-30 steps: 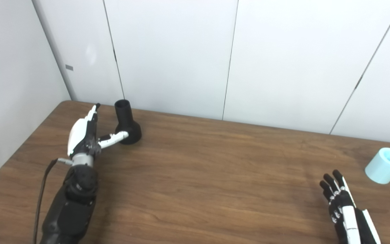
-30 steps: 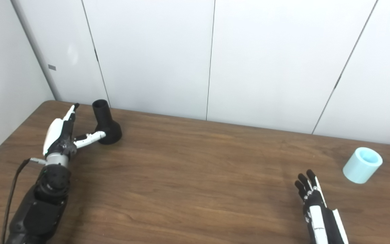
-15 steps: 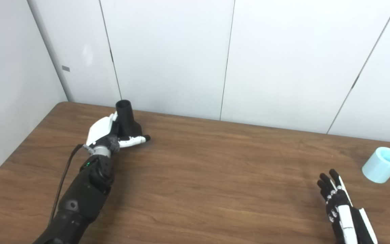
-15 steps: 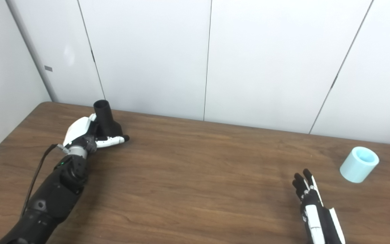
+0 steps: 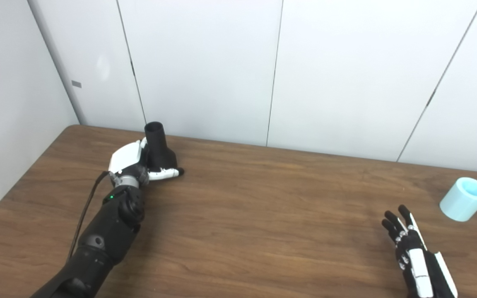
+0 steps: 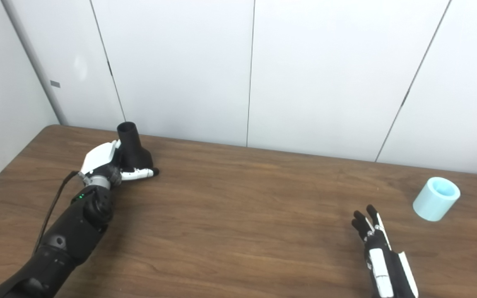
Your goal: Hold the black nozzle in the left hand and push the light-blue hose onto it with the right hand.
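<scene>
Wooden table [image 5: 238, 215]: far left, left hand [image 5: 133, 159] wrapped the black nozzle [image 5: 159, 147], seemingly gripping; right hand [image 5: 412, 252] lay released near light-blue hose [image 5: 465, 198].

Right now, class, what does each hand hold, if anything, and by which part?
The left hand wraps the nozzle at its wide base, still on the table. The right hand is open, holding nothing.

Left arm [image 5: 106, 231]: glossy black rounded shell segments, a small green indicator light near the silver wrist ring, and a thin black cable along its outer side. Left hand [image 5: 133, 159]: white back plate, white thumb with black tip. Right hand [image 5: 412, 252]: black fingers with white panels.
</scene>
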`<move>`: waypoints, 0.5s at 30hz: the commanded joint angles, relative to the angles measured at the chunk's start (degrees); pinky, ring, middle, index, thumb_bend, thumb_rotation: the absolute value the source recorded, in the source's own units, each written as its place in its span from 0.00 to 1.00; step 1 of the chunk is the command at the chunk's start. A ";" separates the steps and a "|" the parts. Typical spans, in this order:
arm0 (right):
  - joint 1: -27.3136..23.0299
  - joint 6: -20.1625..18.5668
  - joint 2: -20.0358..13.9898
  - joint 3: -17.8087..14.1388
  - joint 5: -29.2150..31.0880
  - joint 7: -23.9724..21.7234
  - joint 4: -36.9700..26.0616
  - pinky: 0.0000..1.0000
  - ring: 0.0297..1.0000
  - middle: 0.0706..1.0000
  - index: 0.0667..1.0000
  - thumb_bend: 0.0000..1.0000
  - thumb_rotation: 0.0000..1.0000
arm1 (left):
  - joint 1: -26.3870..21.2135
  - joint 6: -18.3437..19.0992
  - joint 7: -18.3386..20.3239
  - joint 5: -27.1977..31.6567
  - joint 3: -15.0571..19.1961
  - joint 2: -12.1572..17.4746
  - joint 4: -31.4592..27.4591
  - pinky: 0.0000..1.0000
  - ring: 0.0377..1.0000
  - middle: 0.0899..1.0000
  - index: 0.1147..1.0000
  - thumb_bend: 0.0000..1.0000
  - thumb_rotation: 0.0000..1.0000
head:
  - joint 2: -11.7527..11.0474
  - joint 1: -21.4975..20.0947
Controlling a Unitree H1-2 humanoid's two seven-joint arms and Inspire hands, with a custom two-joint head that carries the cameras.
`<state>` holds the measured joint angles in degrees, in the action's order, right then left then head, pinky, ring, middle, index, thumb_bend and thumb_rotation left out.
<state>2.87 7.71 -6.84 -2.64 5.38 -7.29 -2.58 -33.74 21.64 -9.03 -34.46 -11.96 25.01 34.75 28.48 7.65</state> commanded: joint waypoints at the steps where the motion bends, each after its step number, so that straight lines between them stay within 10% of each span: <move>1: 3.94 0.36 1.75 0.93 0.11 0.34 4.77 1.00 0.93 0.91 1.00 0.54 0.94 | -3.28 0.65 -0.21 -1.07 -0.40 1.14 1.13 0.90 0.95 0.94 0.95 0.97 0.54 | 0.21 -0.02; 7: 4.04 -0.16 1.78 0.95 -0.05 0.31 4.20 1.00 0.93 0.90 1.00 0.54 0.94 | -5.02 -0.81 -1.45 -3.00 -2.79 1.15 6.45 0.72 0.76 0.76 0.75 0.91 0.45 | 0.50 -0.26; 11: 3.59 0.23 1.83 1.03 -0.59 0.47 4.94 1.00 0.92 0.89 1.00 0.56 0.93 | -5.18 -3.20 -1.77 -2.66 -3.12 1.41 7.92 0.62 0.64 0.65 0.60 0.86 0.16 | 0.46 -0.58; 12: 3.59 0.20 1.86 1.08 -1.05 0.71 4.91 0.99 0.91 0.89 1.00 0.56 0.93 | -4.85 -3.87 -2.03 -1.63 -2.22 1.20 7.30 0.55 0.59 0.61 0.50 0.66 0.09 | 0.55 -0.66; 15: 3.54 0.41 2.00 1.14 -1.65 0.90 4.90 0.99 0.90 0.87 1.00 0.56 0.94 | -4.23 -5.17 -1.44 0.79 -0.32 0.82 6.18 0.44 0.44 0.46 0.43 0.53 0.01 | 0.52 -0.90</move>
<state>2.97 7.43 -6.69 -2.57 3.78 -7.02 -2.94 -38.35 17.39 -12.09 -35.46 -12.26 26.48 41.51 28.92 6.68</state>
